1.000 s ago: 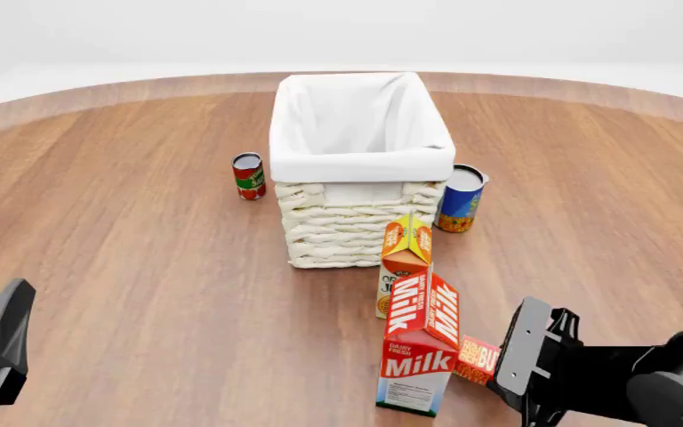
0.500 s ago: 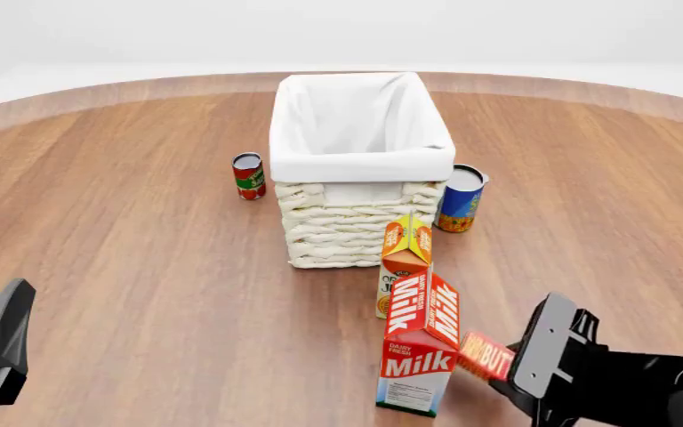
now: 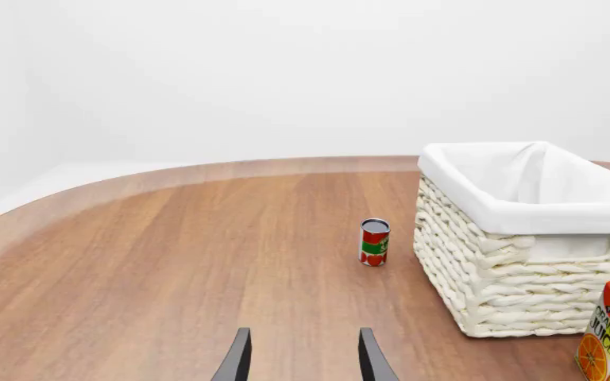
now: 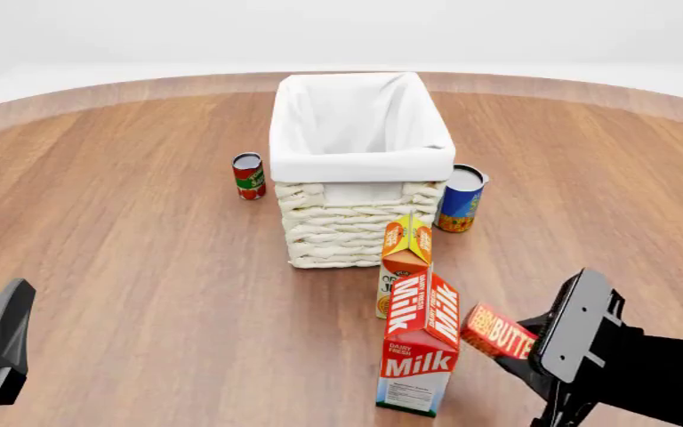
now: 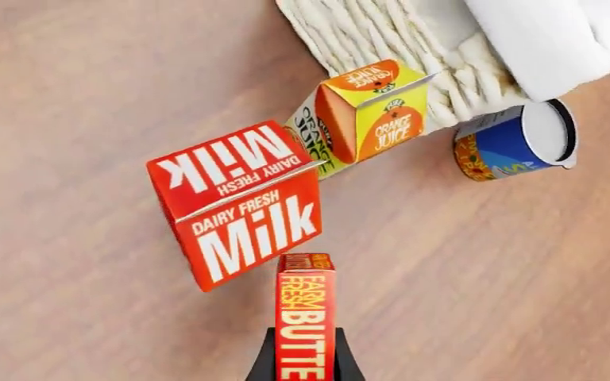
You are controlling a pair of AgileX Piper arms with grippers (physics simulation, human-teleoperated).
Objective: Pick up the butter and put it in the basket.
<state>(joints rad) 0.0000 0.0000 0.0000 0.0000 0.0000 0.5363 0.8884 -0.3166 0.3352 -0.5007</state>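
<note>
Your right gripper [image 5: 303,367] clamps the butter [image 4: 498,332] above the table's near right edge, beside the milk carton [image 4: 420,354]; your left gripper [image 3: 303,357] hangs open, empty.

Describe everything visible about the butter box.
The butter is a small, flat, rectangular red-orange box that looks like printed card, with white and yellow lettering; only "BUTTE" and "FARM FRESH" show. The right gripper is shut on it, fingers pinching its two broad faces, one end sticking out ahead. It is held off the table, tilted, just right of the milk carton; whether they touch is unclear. It is not yet in the basket.
</note>
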